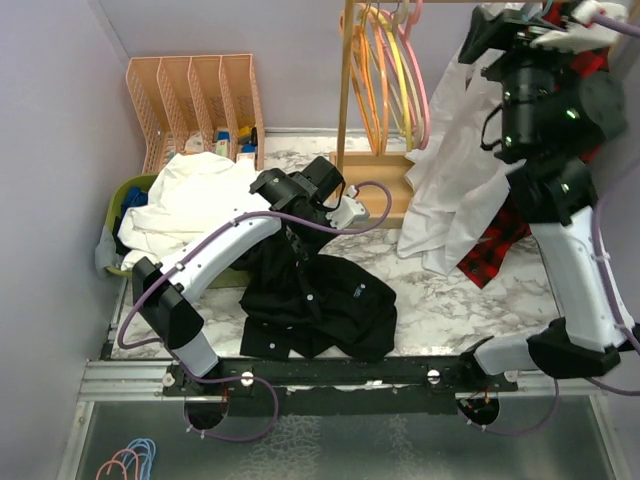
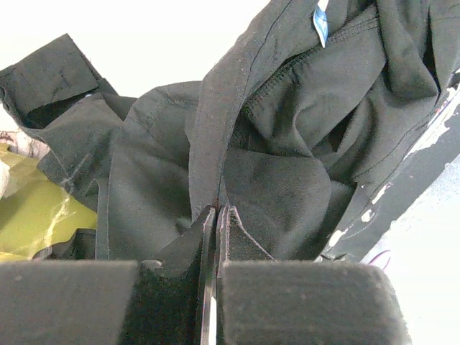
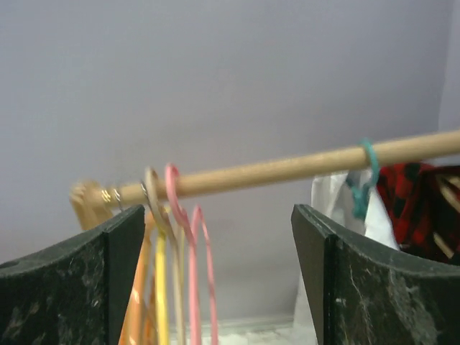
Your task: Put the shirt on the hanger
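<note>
The black shirt [image 1: 320, 300] lies crumpled on the marble table in front of the left arm. My left gripper [image 1: 291, 232] reaches down into its upper edge. In the left wrist view the jaws [image 2: 215, 210] are shut on a raised fold of the shirt [image 2: 287, 165]. The pink hanger [image 1: 421, 92] hangs by its hook from the wooden rod at the back. My right gripper [image 1: 490, 35] is raised high at the right, open and empty. In the right wrist view it [image 3: 219, 215] faces the rod, with the pink hanger [image 3: 191, 280] in the left part of the gap between the fingers.
Orange and yellow hangers [image 1: 375, 80] hang left of the pink one on the rod [image 3: 287, 167]. A white shirt [image 1: 450, 170] and a plaid shirt [image 1: 500, 240] hang at the right. White cloth [image 1: 200, 195] fills a green basket; an orange file rack [image 1: 190, 100] stands behind.
</note>
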You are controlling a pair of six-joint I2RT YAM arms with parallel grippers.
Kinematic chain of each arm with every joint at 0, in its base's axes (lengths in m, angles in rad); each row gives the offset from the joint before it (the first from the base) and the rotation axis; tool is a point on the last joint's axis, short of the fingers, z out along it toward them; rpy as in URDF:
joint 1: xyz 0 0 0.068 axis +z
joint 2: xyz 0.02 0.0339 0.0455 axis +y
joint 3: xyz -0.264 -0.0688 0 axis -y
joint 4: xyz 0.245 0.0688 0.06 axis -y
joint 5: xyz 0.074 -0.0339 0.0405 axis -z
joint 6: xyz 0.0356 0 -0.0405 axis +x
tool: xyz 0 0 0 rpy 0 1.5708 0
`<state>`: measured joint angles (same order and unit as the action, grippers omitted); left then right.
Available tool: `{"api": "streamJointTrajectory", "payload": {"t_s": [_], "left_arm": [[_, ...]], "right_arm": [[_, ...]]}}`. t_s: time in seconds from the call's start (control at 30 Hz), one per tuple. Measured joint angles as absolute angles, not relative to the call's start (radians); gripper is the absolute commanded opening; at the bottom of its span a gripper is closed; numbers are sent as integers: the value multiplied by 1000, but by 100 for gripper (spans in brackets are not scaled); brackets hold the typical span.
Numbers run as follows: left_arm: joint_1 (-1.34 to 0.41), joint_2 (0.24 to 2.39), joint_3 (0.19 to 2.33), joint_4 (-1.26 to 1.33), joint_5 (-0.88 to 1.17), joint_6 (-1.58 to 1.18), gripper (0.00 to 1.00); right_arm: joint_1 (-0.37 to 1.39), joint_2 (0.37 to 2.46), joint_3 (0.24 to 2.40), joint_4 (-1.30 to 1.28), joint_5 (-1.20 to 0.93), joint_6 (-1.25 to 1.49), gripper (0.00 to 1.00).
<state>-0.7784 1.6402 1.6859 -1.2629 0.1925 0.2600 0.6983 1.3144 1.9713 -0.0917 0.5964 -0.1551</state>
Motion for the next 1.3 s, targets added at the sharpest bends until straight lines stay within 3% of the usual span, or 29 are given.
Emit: {"api": "streamJointTrajectory", "payload": {"t_s": [0.1,0.37,0.77,0.87,1.3], "left_arm": [[-776,1633,1686,-1260,193,260,0],[-735,1568,1666,-1247,185,260,0],[-720,1567,1623,-1229,130,260,0],[-720,1590,1638,-1229,120,259,0],[-720,1642,1694,-1231,96,257,0]], "right_arm": [[482,1408,1958,-186,439,-1,86],[437,1547,1886,-295,183,149,80],[293,1546,1921,-262,28,207,70],[261,1552,1923,-262,1,224,62],[255,1608,1969,-290,-60,234,57]]}}
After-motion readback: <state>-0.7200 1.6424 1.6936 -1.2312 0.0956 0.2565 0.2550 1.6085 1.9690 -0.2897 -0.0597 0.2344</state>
